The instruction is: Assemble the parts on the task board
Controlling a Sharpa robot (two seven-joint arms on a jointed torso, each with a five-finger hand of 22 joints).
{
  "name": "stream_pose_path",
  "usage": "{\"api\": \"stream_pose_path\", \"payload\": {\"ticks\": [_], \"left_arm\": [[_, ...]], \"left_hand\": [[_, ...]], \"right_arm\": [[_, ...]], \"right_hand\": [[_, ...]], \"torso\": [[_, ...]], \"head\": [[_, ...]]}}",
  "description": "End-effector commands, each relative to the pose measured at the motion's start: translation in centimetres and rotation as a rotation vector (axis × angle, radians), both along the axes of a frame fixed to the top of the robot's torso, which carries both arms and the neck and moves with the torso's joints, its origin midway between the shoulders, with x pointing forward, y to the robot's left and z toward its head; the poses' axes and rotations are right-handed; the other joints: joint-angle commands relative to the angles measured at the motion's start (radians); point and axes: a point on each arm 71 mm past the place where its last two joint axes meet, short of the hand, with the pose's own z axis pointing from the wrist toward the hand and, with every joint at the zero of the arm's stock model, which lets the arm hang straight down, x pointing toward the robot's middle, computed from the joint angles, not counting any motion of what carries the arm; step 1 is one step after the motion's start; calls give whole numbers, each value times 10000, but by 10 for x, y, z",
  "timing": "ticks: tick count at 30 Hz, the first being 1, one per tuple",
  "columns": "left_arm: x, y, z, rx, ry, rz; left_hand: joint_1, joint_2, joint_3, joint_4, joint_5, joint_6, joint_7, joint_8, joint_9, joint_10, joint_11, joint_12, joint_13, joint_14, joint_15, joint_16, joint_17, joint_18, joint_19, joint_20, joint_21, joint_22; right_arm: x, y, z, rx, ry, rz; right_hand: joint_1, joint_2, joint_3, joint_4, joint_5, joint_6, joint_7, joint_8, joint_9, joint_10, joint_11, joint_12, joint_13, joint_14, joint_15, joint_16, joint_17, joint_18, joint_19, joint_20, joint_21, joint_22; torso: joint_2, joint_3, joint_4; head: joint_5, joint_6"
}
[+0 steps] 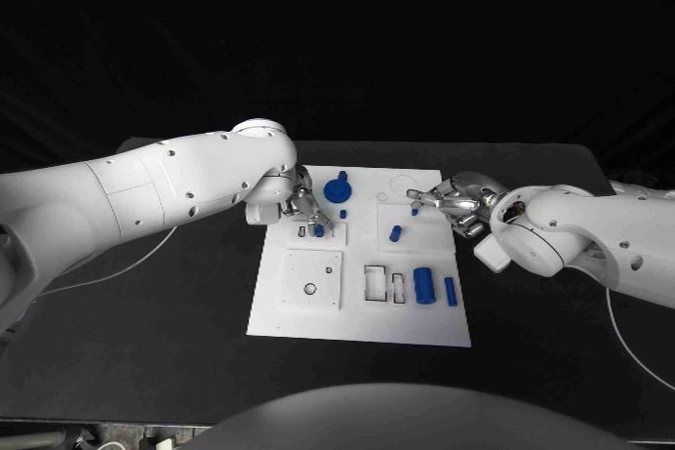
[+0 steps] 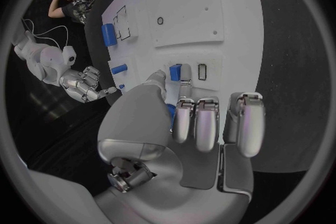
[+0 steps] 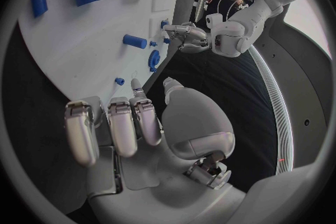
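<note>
The white task board (image 1: 359, 318) lies in the middle of the black table. My left hand (image 1: 299, 206) hovers over its far left part and pinches a small blue part (image 2: 175, 71) between thumb and a finger, just beside a narrow slot (image 2: 201, 71). My right hand (image 1: 457, 202) is at the board's far right edge, fingers apart and holding nothing, with a tiny blue peg (image 3: 120, 81) close to its fingertips (image 3: 137, 87). A round blue piece (image 1: 337, 188) and a short blue cylinder (image 1: 397, 233) lie between the two hands.
A thick blue cylinder (image 1: 423, 285) and a thin blue bar (image 1: 451, 291) lie at the board's near right, next to two rectangular slots (image 1: 376, 282). A raised white square (image 1: 312, 279) with a ring hole occupies the near left. A cable (image 1: 127, 265) runs over the table on the left.
</note>
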Motion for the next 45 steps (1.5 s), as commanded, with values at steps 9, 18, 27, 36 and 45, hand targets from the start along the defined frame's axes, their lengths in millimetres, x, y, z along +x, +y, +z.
{"api": "stream_pose_path", "payload": {"ticks": [9,18,27,36,45], "left_arm": [[-3,6,3,-113,-619,356],[1,24,41,-411,-1504,527],[17,33,56,-253,-1660,666],[33,38,47,68,-1327,833],[40,45,31,368,-889,1115]], "left_hand": [[-1696,-572,-698,32,-1710,139,47,-99,177,1040,50,25,2633,1057,65,26,2634,-75,1052,-18,24,2632],[-2000,-658,-680,33,-2360,171,40,-125,246,1040,45,25,2633,1057,68,26,2634,-75,1052,-1,24,2632],[-1756,-467,-498,11,-2433,225,34,-141,303,1040,46,25,2633,1057,47,26,2634,-75,1052,9,24,2632],[-909,-103,-253,-20,-2033,251,19,-221,386,1040,37,25,2633,1057,22,26,2634,-75,1052,13,24,2632],[-810,-55,-234,-11,-2023,266,14,-229,401,1040,32,25,2633,1057,18,26,2634,-75,1052,17,24,2632]], "right_arm": [[0,0,-1,7,-24,83],[0,-2,-2,-13,38,51],[0,0,-3,-7,82,96],[0,2,-4,-10,143,144],[-1,2,-4,-12,163,136]], "right_hand": [[69,4,-69,-17,65,29,52,61,13,1048,61,28,2635,1061,85,41,2634,-140,1066,66,45,2635],[73,9,-73,-17,68,27,52,62,13,1048,61,28,2635,1061,85,41,2634,-140,1066,66,45,2635],[73,9,-73,-17,68,27,52,62,13,1048,61,28,2635,1061,85,41,2634,-140,1066,66,45,2635],[81,15,-84,-18,66,17,54,60,12,1048,61,28,2635,1061,85,41,2634,-140,1066,66,45,2635],[85,16,-95,-17,58,6,57,57,10,1048,63,28,2635,1061,85,41,2634,-140,1066,66,45,2635]], "torso": [[-1,0,5],[-10,12,25],[-9,3,-2],[9,1,-3],[17,-5,15]], "head": [[-5,2],[39,2],[156,2],[161,12],[125,37]]}}
